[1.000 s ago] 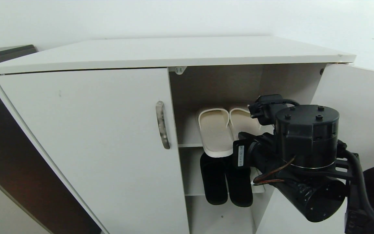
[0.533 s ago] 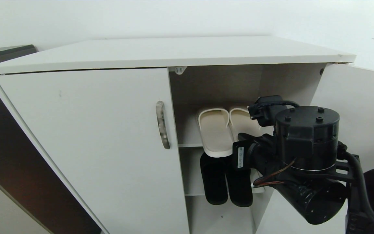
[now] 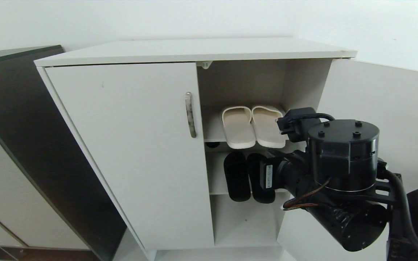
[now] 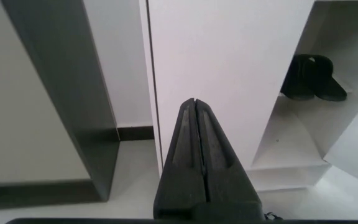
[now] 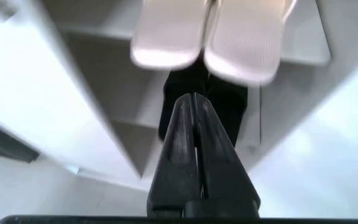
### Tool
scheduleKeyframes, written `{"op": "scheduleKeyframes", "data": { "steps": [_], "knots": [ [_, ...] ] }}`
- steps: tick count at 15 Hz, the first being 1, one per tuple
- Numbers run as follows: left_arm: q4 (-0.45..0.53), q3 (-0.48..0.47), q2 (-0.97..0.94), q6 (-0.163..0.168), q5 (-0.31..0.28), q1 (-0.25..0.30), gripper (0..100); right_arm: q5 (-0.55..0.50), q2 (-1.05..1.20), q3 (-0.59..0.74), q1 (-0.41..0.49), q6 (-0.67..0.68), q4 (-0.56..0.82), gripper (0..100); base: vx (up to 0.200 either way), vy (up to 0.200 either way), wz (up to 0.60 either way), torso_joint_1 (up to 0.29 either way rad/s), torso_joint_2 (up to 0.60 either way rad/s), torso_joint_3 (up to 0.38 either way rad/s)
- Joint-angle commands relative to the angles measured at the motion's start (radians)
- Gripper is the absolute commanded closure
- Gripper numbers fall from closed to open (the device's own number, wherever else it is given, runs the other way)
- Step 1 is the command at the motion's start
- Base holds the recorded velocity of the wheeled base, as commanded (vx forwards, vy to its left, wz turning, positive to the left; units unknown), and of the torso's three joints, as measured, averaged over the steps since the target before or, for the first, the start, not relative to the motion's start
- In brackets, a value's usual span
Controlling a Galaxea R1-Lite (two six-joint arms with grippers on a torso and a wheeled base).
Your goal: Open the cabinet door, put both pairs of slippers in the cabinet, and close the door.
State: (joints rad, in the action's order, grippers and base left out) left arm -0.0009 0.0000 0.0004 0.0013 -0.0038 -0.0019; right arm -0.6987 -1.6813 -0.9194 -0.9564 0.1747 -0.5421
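The white cabinet (image 3: pixel 194 50) has its left door (image 3: pixel 129 145) shut and its right door (image 3: pixel 379 108) swung wide open. A cream pair of slippers (image 3: pixel 253 127) lies on the upper shelf, a black pair of slippers (image 3: pixel 249 176) on the shelf below. My right arm (image 3: pixel 339 163) hangs in front of the open compartment, a little back from the shelves. Its gripper (image 5: pixel 196 102) is shut and holds nothing, pointing at the cream slippers (image 5: pixel 210 37) and black slippers (image 5: pixel 232 106). My left gripper (image 4: pixel 194 106) is shut and holds nothing, low before the shut door (image 4: pixel 229 62), with the black slippers (image 4: pixel 312 78) off to one side.
A metal handle (image 3: pixel 191 114) runs down the shut door's edge. A tall dark panel (image 3: pixel 20 127) stands left of the cabinet. The bottom compartment (image 3: pixel 243 224) holds nothing. The open door stands out at the right, close to my right arm.
The whole head picture has shifted: the camera has drawn back, so the cabinet looks smaller and its base shows. Both pairs of slippers stay on their shelves.
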Motion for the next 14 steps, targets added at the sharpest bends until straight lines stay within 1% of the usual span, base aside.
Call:
{"op": "scheduleKeyframes", "data": {
  "steps": [1,14],
  "knots": [
    [-0.001,0.000,0.001,0.000,0.001,0.000,100,0.001,-0.005,0.001,-0.001,0.000,-0.001,100,-0.200,0.000,0.00,0.002,0.00,-0.002],
    [-0.001,0.000,0.001,-0.001,0.001,-0.001,100,0.001,-0.011,0.030,0.002,-0.001,-0.001,100,-0.200,0.000,0.00,0.003,0.00,0.003]
  ]
}}
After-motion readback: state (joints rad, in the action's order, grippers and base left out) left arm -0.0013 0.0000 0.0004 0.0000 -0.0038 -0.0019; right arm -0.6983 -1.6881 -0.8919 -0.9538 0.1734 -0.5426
